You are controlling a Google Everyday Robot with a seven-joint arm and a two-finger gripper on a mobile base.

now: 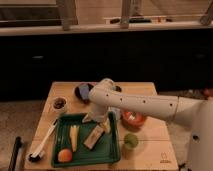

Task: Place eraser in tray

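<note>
Jaws are giving us nothing to read: we are seeing the gripper (101, 123) hanging over the right half of the tray, at the upper end of the eraser, but we cannot tell whether it is spread, closed or clamping the block. Going from biggest down, we are looking at a wooden table (150, 150), the white arm (145, 105) reaching in from the right, and the dark green tray (85, 161) sitting on the table's left side. Inside it the eraser (94, 137) is lying slantwise, right of a pale yellow strip (74, 137) and an orange ball (64, 155). We are judging the eraser to be light, stiff and slightly grippy, best pinched across its narrow sides near the middle. The wrist is hiding any contact between gripper and block, and we are not making out whether the block is resting on the tray floor or being held just above it.
</note>
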